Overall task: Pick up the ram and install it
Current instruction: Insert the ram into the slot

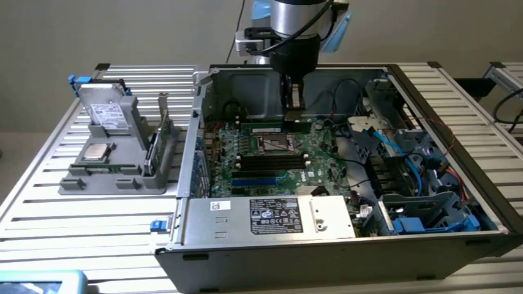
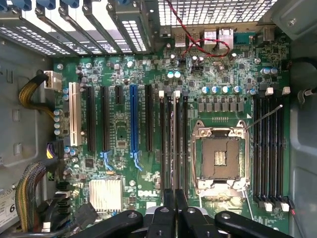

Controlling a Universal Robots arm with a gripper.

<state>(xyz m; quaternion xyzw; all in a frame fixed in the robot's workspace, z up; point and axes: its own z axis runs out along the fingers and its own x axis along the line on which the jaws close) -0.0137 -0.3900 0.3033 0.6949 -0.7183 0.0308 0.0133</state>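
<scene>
The ram [image 1: 266, 128] is a thin green stick held on edge in my gripper above the motherboard [image 1: 245, 171] inside the open computer case. My gripper [image 1: 294, 112] points straight down, fingers close together around its upper edge. In the wrist view the ram [image 2: 177, 139] appears edge-on as a pale line among the black memory slots [image 2: 168, 144] beside the CPU socket [image 2: 220, 156], running out from between my gripper [image 2: 174, 204] fingers.
A grey holder [image 1: 114, 174] on the exterior view's left carries a hard drive [image 1: 108, 113], a CPU chip [image 1: 98, 151] and an upright green card [image 1: 163, 138]. A labelled metal box [image 1: 270, 215], blue cables [image 1: 392, 147] and drive cages [image 1: 429, 214] crowd the case.
</scene>
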